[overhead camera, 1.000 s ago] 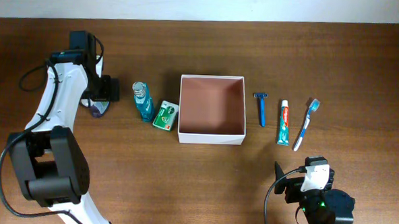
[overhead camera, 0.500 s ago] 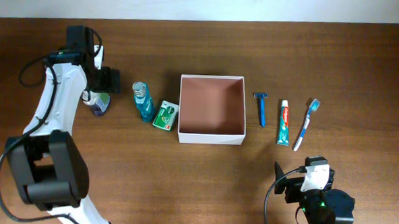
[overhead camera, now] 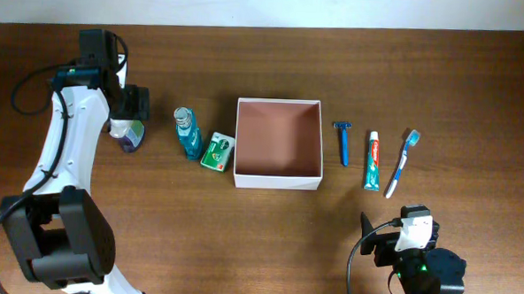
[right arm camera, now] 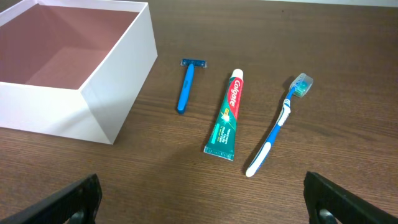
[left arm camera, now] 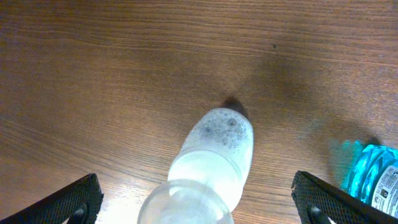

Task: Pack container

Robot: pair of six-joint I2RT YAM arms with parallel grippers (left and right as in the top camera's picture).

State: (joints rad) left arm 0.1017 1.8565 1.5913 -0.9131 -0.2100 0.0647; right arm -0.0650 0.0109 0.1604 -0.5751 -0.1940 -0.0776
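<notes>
Right now my left claw (left arm camera: 199, 200) hangs over the small pale bottle (left arm camera: 214, 155), fingers spread wide to either side and touching nothing. That bottle stands upright on the wood toward the left edge of the table. A blue bottle (overhead camera: 187, 133) stands near it, and a green packet (overhead camera: 217, 151) lies just beside the container (overhead camera: 277, 178).

The container sits open-topped around the middle of the tabletop, with white walls and a pinkish-brown floor, and nothing in it.

Toward the right edge, a blue razor (overhead camera: 343, 143), a toothpaste tube (overhead camera: 372, 160) and a toothbrush (overhead camera: 401, 162) lie in a row, each apart from the next.

My right claw (right arm camera: 202, 200) is low near the front edge, toward the right corner. Its fingers are also spread, and it holds nothing.
</notes>
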